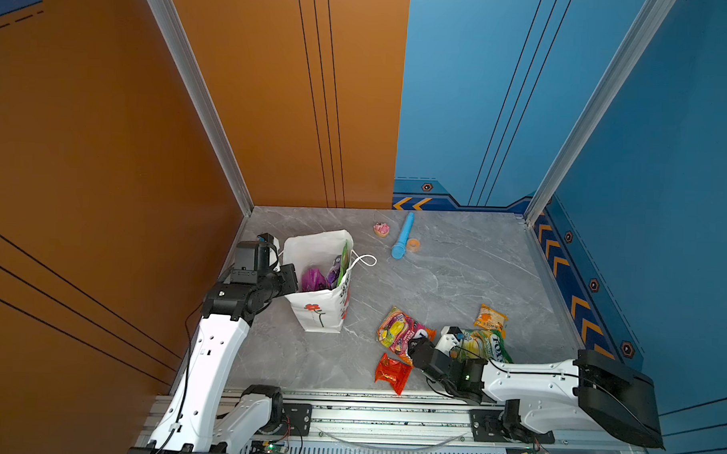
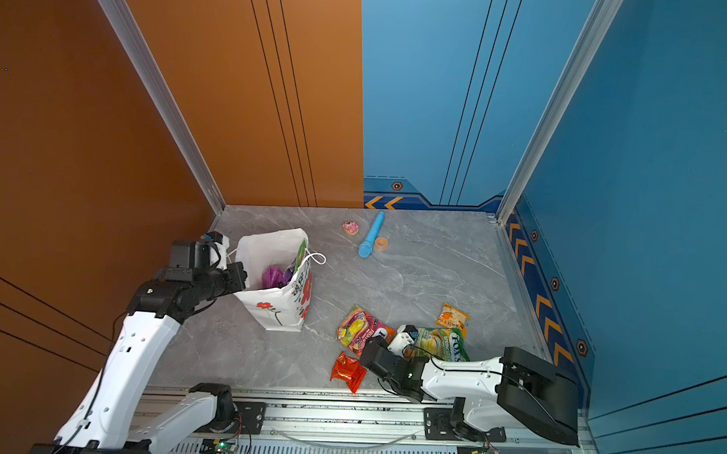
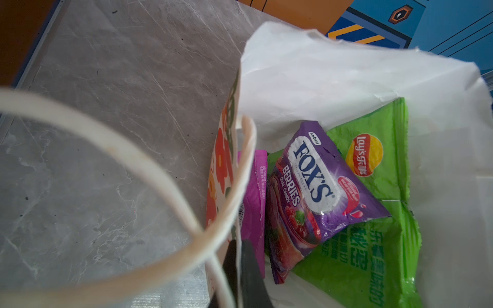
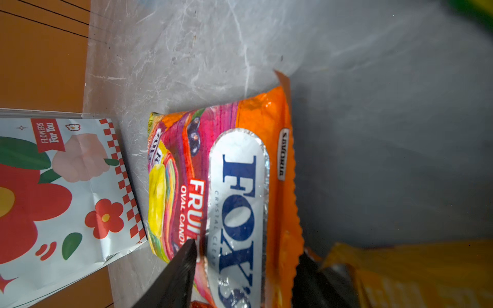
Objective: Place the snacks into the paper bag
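Paper bag [image 1: 316, 245]: stands upright at the left of the desk [image 1: 455, 281], mouth upward; judged so that packets can be dropped in from above.
Left gripper [image 3: 238, 248]: its fingers are closed on the bag's near wall just below the rim, with the paper pinched between them; the likely purpose is to stop the light bag tipping and to keep its mouth spread.
Cord handle [image 3: 106, 133]: loops loose outside the rim, clear of the opening.
Contents of the bag: green chip bag [image 3: 373, 165] against the far wall; purple FOX'S pack [image 3: 314, 186] leaning on it; magenta pack [image 3: 256, 200] against the flowered wall.
Left on the desk: orange FOX'S pack [image 1: 395, 329], green FOX'S pack [image 1: 484, 342], small orange packet [image 1: 490, 317] and red packet [image 1: 392, 372]; all lie at the right front, apart from the bag and on the right arm's side.
Right gripper [image 4: 248, 249]: low over the orange FOX'S pack; its fingers stand apart, astride the pack; whether the pads already press the foil cannot be told.
Pack relative to the fingers: one finger [image 4: 184, 266] lies over the printed face beside the word FRUITS; the other [image 4: 312, 282] sits just beside the orange crimped edge; the silver logo panel lies between them; the pack rests flat, not lifted.
Step in hand (judged): grasping the orange FOX'S pack for carriage to the held bag; four packets remain outside.
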Action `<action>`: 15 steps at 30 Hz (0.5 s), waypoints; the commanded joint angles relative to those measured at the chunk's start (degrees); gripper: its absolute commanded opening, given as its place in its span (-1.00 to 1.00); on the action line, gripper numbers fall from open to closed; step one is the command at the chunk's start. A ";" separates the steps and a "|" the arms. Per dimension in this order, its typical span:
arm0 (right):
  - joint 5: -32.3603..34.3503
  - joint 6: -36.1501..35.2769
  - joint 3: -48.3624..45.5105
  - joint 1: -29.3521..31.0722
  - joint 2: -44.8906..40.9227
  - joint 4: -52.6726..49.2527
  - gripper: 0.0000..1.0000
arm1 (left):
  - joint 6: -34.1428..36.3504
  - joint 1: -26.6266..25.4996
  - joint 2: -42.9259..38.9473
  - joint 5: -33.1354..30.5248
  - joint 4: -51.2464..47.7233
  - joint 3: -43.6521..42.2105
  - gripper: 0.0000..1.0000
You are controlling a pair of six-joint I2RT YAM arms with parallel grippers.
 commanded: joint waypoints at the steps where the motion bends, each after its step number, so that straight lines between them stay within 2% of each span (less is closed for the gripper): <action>1: -2.81 -1.85 0.44 -1.52 1.26 -0.77 0.10 | 1.22 1.36 0.32 -1.53 3.69 -0.02 -1.00; 6: -6.77 -8.34 3.21 -5.64 4.48 1.39 0.06 | 0.97 1.70 0.57 -0.80 3.69 -0.06 -1.00; 10: -14.99 -10.91 5.17 -9.23 9.78 6.05 0.05 | 1.03 1.63 0.67 -0.94 3.77 -0.19 -1.00; 15: -13.37 -11.53 6.83 -8.31 12.98 6.00 0.03 | 1.23 1.62 0.05 -1.45 3.82 -0.23 -1.00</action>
